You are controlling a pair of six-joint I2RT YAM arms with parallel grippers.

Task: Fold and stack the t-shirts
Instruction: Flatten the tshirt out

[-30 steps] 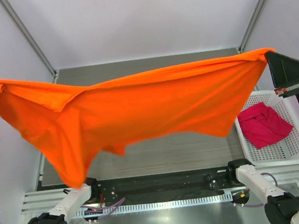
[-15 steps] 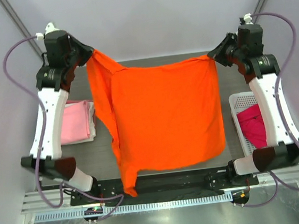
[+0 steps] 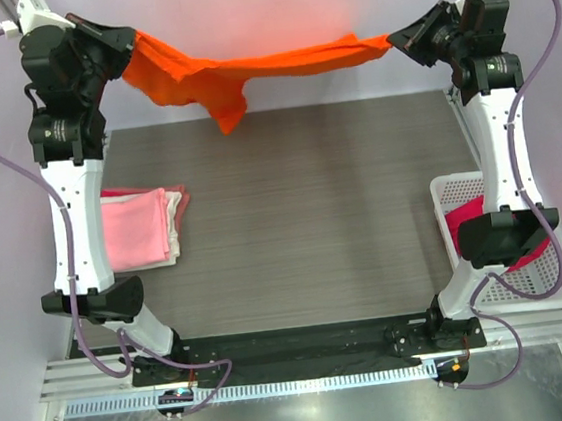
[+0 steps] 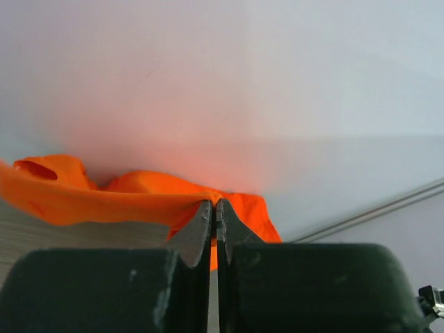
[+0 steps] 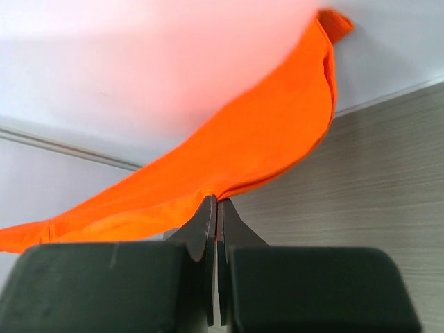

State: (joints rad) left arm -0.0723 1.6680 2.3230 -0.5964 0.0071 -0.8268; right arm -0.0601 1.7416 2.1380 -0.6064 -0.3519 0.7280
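"Orange t-shirt (image 3: 266, 63): one unit confirmed. What else was counted?" asked the inspector.

"Four further t-shirts showed," replied the technician. "Three lay in one folded stack on the left side of the table (image 3: 311, 207): a light pink t-shirt (image 3: 137, 231) on top, a white t-shirt (image 3: 173, 227) showing as an edge beneath it, and a dark pink t-shirt (image 3: 148, 191) showing as a strip along the far side of the stack. One crimson t-shirt (image 3: 465, 213) lay crumpled in the single white basket (image 3: 561, 287) at the right edge of the table, partly hidden by the right arm. Two grippers were counted."

"Position of the orange t-shirt relative to the grippers?"

"It hung above the far edge of the table, stretched as a sagging band between them. The left gripper (image 3: 127, 41), above the far left corner of the table, was clenched on one end. The right gripper (image 3: 394, 40), above the far right corner, was clenched on the other. In both wrist views the fingers met with orange cloth pinched at the tips. A loose fold drooped from the band nearer the left gripper."
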